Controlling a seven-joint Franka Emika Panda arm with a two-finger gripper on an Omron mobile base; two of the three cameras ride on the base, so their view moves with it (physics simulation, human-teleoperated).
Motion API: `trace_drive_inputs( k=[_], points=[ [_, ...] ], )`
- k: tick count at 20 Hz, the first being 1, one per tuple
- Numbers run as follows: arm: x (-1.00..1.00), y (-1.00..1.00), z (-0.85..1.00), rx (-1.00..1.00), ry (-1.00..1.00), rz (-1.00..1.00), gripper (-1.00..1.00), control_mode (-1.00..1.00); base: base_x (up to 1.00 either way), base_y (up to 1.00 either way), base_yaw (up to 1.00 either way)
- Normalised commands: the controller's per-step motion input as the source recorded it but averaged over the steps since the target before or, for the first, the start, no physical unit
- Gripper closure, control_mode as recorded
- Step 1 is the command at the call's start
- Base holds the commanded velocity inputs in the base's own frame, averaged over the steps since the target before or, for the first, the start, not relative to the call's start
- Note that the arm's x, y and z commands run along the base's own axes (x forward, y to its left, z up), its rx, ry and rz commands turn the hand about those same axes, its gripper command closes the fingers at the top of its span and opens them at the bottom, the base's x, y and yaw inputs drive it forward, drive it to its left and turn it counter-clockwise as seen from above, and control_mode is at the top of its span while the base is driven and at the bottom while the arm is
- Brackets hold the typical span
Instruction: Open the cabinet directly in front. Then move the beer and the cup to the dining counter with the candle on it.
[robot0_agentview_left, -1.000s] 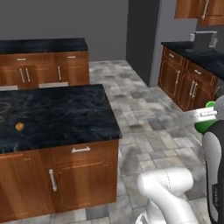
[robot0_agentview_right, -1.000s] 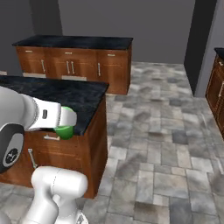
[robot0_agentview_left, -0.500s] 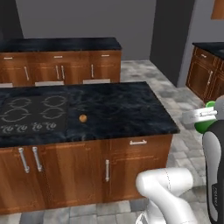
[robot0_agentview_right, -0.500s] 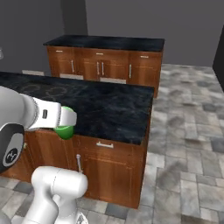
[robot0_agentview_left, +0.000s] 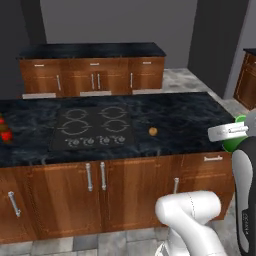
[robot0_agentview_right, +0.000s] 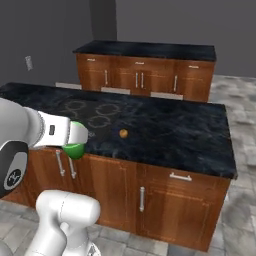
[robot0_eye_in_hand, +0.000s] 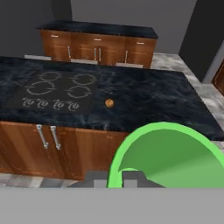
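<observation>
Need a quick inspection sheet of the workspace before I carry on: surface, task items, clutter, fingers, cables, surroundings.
Surface: dining counter, black veined marble over brown wood cabinets, with a cooktop set into it.
Job's things: cup, bright green, held at the gripper, off the counter's near edge. Beer, candle and wall cabinet: nothing seen.
Clutter: small orange round thing on the counter right of the cooktop; red objects at the left edge, too cut off to identify.
Fingers: shut on the cup.
Cables: nothing seen.
Surroundings: second black-topped counter with wood cabinets behind; grey tiled floor; dark walls.
</observation>
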Motion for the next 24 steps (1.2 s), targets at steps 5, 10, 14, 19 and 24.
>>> trace_drive_inputs(
  k=[5,10,14,19,24],
  points=[
    [0.0,0.0,0.0,0.0,0.0,0.0,1.0,1.0,0.15,1.0,0.0],
    [0.0,0.0,0.0,0.0,0.0,0.0,1.0,1.0,0.13,1.0,0.0],
    [0.0,0.0,0.0,0.0,0.0,0.0,1.0,1.0,0.16,1.0,0.0],
    [0.0,0.0,0.0,0.0,0.0,0.0,1.0,1.0,0.22,1.0,0.0],
    [0.0,0.0,0.0,0.0,0.0,0.0,1.0,1.0,0.42,1.0,0.0]
  ],
)
